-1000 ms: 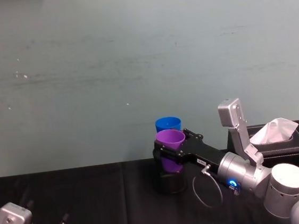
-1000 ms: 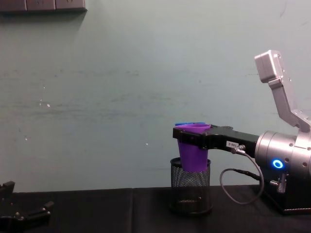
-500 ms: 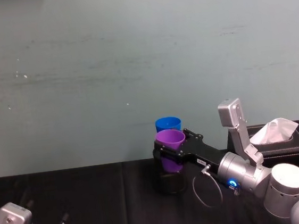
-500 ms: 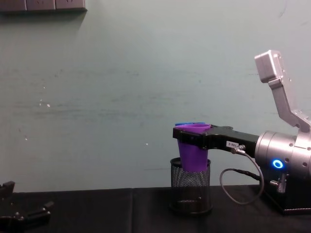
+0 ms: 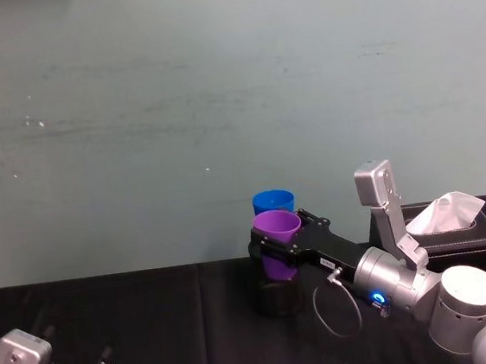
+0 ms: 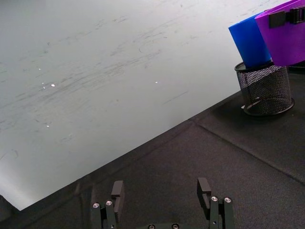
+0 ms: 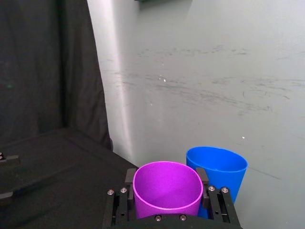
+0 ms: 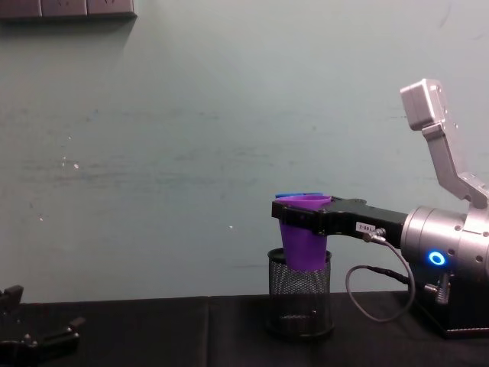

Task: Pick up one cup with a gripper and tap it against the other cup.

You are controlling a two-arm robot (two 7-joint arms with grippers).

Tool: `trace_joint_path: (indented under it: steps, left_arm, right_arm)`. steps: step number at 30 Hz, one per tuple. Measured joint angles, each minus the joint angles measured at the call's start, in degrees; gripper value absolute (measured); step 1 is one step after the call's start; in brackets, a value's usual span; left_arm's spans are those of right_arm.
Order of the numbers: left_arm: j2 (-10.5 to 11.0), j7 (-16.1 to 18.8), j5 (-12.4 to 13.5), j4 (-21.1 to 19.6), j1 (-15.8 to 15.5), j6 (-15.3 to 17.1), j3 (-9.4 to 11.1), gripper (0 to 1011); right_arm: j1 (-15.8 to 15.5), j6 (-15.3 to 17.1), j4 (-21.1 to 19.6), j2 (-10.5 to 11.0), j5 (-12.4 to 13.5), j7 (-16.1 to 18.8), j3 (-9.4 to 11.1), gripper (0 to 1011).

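My right gripper [image 5: 282, 235] is shut on the purple cup [image 5: 278, 230], one jaw on each side just below the rim. It holds the cup upright over the black mesh pen holder [image 8: 300, 306]. The blue cup [image 5: 273, 201] stands in that holder right behind the purple cup. In the right wrist view the purple cup [image 7: 167, 188] and the blue cup [image 7: 219, 167] are side by side, rims close; I cannot tell whether they touch. My left gripper [image 6: 162, 195] is open, low over the black table at the near left.
A black tissue box [image 5: 456, 220] with white tissue stands at the right, behind my right arm. The black tablecloth [image 6: 190, 157] stretches between my left gripper and the holder. A pale green wall closes the back.
My left arm has not moved at the lower left. The right gripper and both cups have not moved.
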Motion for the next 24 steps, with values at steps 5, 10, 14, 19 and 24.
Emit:
trace_joint_path:
  steps: [5, 10, 14, 19, 24]
  left_arm:
    - [0.0, 0.0, 0.0, 0.0, 0.0, 0.0, 0.0, 1000]
    - [0.0, 0.0, 0.0, 0.0, 0.0, 0.0, 0.0, 1000]
    - [0.0, 0.0, 0.0, 0.0, 0.0, 0.0, 0.0, 1000]
    - [0.0, 0.0, 0.0, 0.0, 0.0, 0.0, 0.0, 1000]
    - [0.0, 0.0, 0.0, 0.0, 0.0, 0.0, 0.0, 1000]
  right_arm:
    - [0.0, 0.0, 0.0, 0.0, 0.0, 0.0, 0.0, 755]
    - [0.0, 0.0, 0.0, 0.0, 0.0, 0.0, 0.0, 755]
    - [0.0, 0.0, 0.0, 0.0, 0.0, 0.0, 0.0, 755]
    - [0.0, 0.0, 0.0, 0.0, 0.0, 0.0, 0.0, 755]
    - [0.0, 0.0, 0.0, 0.0, 0.0, 0.0, 0.0, 755]
